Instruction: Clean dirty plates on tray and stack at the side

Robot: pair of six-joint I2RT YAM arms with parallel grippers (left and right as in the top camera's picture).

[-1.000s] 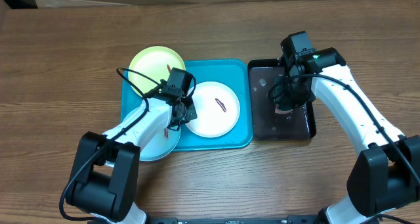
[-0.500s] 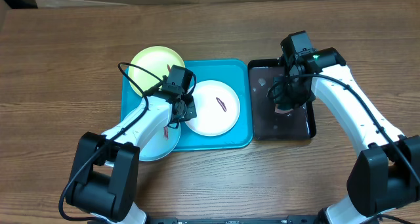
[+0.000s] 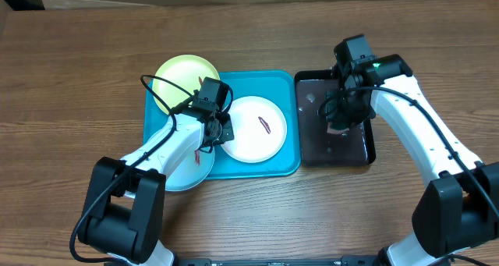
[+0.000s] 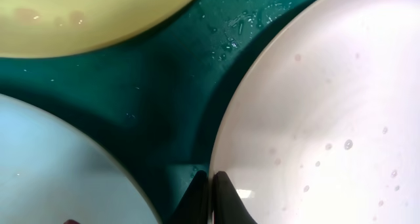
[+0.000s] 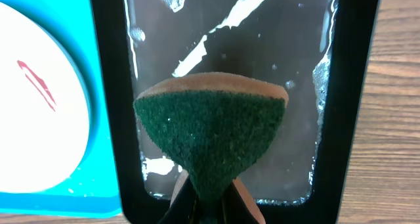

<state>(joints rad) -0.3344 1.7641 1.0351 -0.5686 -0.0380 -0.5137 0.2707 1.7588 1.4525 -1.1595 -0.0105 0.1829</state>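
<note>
The turquoise tray point(image 3: 265, 83) holds the white plate point(image 3: 253, 129), which has a reddish smear. The pale yellow plate point(image 3: 183, 77) overhangs the tray's far left corner. The light blue plate point(image 3: 195, 172) overhangs its near left corner, partly under my left arm. My left gripper point(image 3: 221, 135) is shut on the white plate's left rim; the left wrist view shows its fingers point(image 4: 211, 198) pinching that rim point(image 4: 328, 106). My right gripper point(image 5: 211, 201) is shut on a green sponge point(image 5: 210, 132) over the black tray point(image 5: 105, 86).
The narrow black tray point(image 3: 370, 149) stands right of the turquoise tray and holds a film of water. Bare wooden table surrounds both trays. In the left wrist view the yellow plate point(image 4: 79, 20) and blue plate point(image 4: 59, 165) lie close beside the white one.
My left gripper and the white plate have barely moved. The right arm with the sponge has not moved.
</note>
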